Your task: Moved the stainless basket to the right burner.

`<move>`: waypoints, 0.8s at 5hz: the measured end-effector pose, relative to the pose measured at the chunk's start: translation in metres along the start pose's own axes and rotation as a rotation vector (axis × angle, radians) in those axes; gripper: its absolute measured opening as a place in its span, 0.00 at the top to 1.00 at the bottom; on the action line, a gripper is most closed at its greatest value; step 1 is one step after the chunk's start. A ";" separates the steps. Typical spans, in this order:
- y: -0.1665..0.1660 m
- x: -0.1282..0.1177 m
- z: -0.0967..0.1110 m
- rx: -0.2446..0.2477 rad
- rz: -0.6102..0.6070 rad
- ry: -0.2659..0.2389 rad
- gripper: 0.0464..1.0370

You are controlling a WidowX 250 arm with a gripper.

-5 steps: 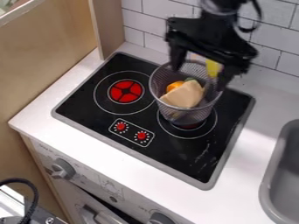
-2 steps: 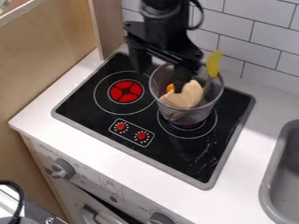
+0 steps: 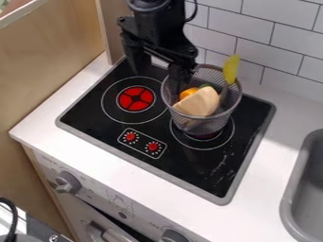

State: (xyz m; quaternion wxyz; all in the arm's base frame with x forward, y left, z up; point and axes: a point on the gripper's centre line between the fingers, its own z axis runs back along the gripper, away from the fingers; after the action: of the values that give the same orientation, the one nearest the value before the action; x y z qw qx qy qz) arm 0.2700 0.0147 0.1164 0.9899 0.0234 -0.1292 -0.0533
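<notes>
Gripper position has shifted toward the upper left since the earlier frame; the basket has kept its place. The black two-finger gripper (image 3: 157,78) has its fingers spread, with nothing visible between them. One finger is over the hob's rear left area; the other overlaps the left rim of the basket in the view. Contact with the rim cannot be confirmed.

The grey metal-mesh basket (image 3: 203,124) stands upright on the right burner (image 3: 216,142), its base toward the rear of the printed ring. Its flat base appears to carry the load without support from the arm. The high mesh wall retains the tan wedge-shaped piece (image 3: 199,102) and the round orange piece (image 3: 187,93), and gives the yellow-ended utensil (image 3: 231,69) an edge to lean on.

Assessment: placement appears complete, and the spread fingers suit clearance after release. Next, raise the gripper clear before any sideways travel; a finger catching the rim could drag or tip the basket.
</notes>
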 end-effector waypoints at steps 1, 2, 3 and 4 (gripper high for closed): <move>0.011 -0.004 0.002 -0.010 -0.014 -0.006 0.04; 0.018 -0.008 0.002 -0.021 -0.029 -0.010 0.04; 0.023 -0.011 0.001 -0.031 -0.033 -0.013 0.04; 0.033 -0.012 0.002 -0.026 -0.041 -0.017 0.04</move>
State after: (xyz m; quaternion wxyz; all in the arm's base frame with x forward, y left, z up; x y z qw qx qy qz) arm 0.2609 0.0483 0.1168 0.9877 0.0128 -0.1363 -0.0756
